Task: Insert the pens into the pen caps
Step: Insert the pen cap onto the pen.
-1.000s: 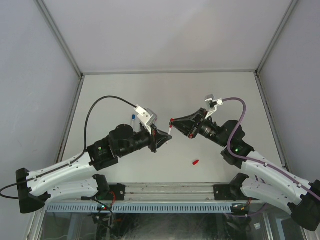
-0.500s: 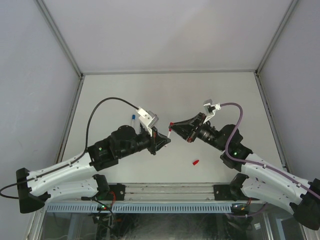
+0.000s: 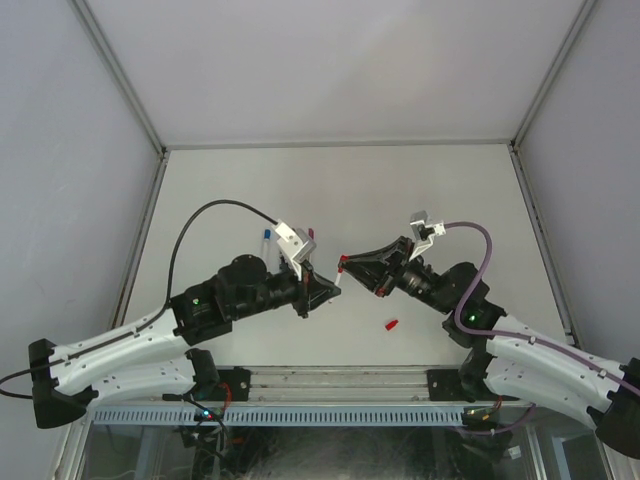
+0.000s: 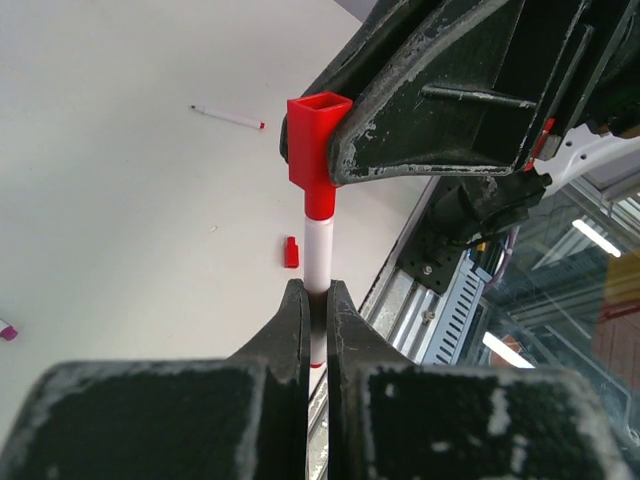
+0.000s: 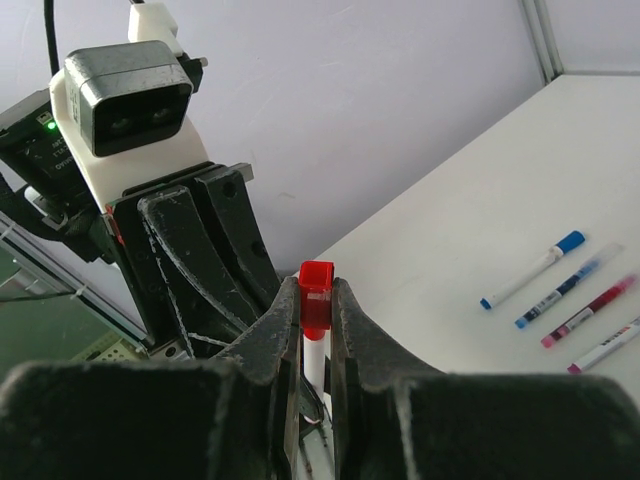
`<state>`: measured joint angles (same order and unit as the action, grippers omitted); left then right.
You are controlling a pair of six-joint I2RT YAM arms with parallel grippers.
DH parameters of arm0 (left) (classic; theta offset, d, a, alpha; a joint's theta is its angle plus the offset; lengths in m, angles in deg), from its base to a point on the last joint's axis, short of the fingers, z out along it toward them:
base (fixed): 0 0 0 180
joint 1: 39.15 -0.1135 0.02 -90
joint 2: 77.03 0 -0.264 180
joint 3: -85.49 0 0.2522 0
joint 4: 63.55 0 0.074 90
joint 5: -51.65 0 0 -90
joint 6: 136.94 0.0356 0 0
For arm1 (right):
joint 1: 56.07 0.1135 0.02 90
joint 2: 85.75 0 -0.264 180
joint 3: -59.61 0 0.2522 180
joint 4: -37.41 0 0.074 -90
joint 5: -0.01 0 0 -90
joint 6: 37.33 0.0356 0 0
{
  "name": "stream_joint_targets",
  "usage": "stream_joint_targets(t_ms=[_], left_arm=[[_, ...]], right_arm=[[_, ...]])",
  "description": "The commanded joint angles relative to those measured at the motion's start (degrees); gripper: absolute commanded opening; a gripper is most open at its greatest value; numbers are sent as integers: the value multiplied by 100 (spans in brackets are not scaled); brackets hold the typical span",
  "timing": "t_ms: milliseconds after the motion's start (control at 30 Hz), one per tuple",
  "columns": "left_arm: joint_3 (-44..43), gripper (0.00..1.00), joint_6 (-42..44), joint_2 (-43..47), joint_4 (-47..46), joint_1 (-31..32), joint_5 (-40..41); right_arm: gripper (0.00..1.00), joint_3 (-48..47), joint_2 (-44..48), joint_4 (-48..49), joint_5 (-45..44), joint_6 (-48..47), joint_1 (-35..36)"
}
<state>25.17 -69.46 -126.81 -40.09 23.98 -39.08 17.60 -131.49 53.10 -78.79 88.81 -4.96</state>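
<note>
Pinching the whitish barrel of a pen [image 4: 320, 250] between its two black fingers, the left gripper [image 4: 315, 292] is clamping down on it, with the pen poking out past the fingertips toward the other arm. Meeting it from the opposite side, the right gripper [image 5: 317, 300] is squeezing a red cap [image 5: 318, 275] between its own pads, jaws pressing tight on the cap's flat sides. In the left wrist view the cap is sitting on the pen's red end, in line with the barrel, though how deep the tip is reaching inside is not showing. From the top camera the two grippers are pointing nose to nose above the middle of the table [image 3: 400, 190], both raised off the surface, with pen and cap bridging the small gap between them. A loose red cap [image 3: 392, 324] is lying on the table nearer the arm bases, below the right gripper and apart from everything else. Four more pens [image 5: 567, 287] are lying side by side in a slanted row on the tabletop in the right wrist view, two with blue ends and the nearer ones looking magenta, all well clear of the grippers. One further pen [image 4: 228, 117] with a red tip is resting alone on the table beyond the held cap in the left wrist view.
</note>
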Motion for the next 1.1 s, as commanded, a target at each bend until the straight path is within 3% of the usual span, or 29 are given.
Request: stream_joint_targets(t_ms=[0,333,733,833,1067], left_arm=[[-100,0,-35,213,-1343,-58,178],[-121,0,136,246,-1488,-4,52],[-241,0,213,175,-1431,66,80],[-259,0,221,170,-1420,75,103],[-292,0,249,161,-1374,114,158]], right_arm=[[0,364,-48,-473,656,18,386],[0,747,35,-699,934,145,764],[0,1020,306,-1423,92,245,1194],[0,666,262,-2191,-728,-253,1698],[0,612,57,-2271,-748,-231,1917]])
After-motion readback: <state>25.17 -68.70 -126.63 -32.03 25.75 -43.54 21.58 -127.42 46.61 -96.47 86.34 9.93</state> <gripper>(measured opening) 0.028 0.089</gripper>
